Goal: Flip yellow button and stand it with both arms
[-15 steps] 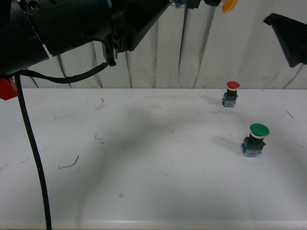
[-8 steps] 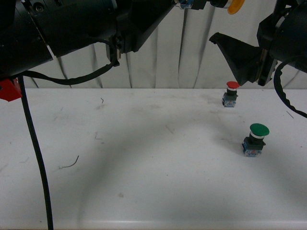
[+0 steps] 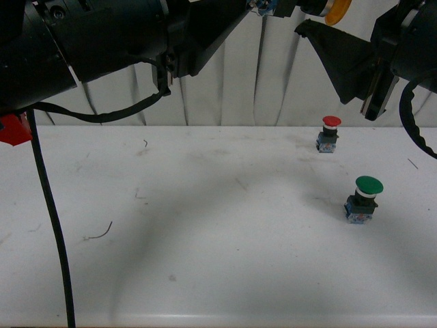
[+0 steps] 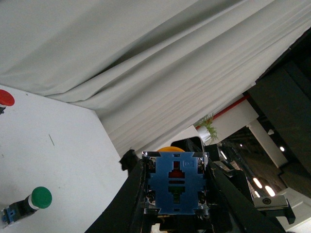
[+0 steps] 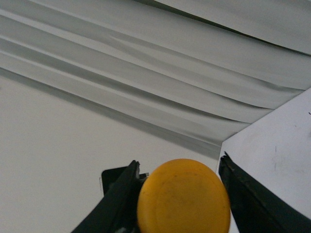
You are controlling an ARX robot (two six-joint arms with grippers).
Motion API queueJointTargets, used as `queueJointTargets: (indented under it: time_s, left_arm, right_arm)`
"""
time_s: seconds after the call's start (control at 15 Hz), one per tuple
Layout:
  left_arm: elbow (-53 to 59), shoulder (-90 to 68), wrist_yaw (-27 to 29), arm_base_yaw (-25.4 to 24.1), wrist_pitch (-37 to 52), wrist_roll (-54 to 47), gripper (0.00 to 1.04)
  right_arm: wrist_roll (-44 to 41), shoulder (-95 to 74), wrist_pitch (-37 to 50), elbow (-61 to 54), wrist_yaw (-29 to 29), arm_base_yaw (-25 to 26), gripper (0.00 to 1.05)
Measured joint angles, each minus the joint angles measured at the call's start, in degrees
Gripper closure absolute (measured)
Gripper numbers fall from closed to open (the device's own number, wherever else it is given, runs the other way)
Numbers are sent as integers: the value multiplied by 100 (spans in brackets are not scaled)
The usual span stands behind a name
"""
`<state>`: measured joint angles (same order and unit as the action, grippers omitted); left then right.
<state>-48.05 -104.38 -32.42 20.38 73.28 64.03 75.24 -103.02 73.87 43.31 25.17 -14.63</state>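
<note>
Presently the yellow button point(image 3: 334, 8) hangs high above the table point(image 3: 205, 239) at 1 o'clock, its blue block point(image 4: 176, 170) clamped in the left hand point(image 4: 177, 196), the right hand point(image 5: 180, 201) spread open around its cap point(image 5: 183, 189): handover likely mid-way, flipping and standing outstanding.

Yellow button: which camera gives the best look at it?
The right wrist view: the yellow button faces the camera, its round cap large and clear. The left wrist view shows its blue contact block, with just a sliver of cap. The front view catches only part of the cap at the picture's top.
</note>
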Motion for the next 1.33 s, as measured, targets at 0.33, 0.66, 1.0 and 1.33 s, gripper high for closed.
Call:
queueJointTargets:
  time_s: [0.33, 0.66, 1.0, 1.33]
  left_arm:
    - [63, 0, 94, 70, 0, 11, 75]
    - [105, 22, 107, 72, 7, 22, 61]
    - [103, 22, 254, -90, 33, 46, 9]
    - [-9, 15, 527, -769, 44, 44, 7]
  right_arm:
    - [81, 39, 22, -28, 26, -7, 69]
    - [63, 44, 7, -50, 52, -7, 69]
    - [-2, 44, -31, -85, 48, 4, 69]
    - [-28, 105, -37, -94, 59, 94, 69]
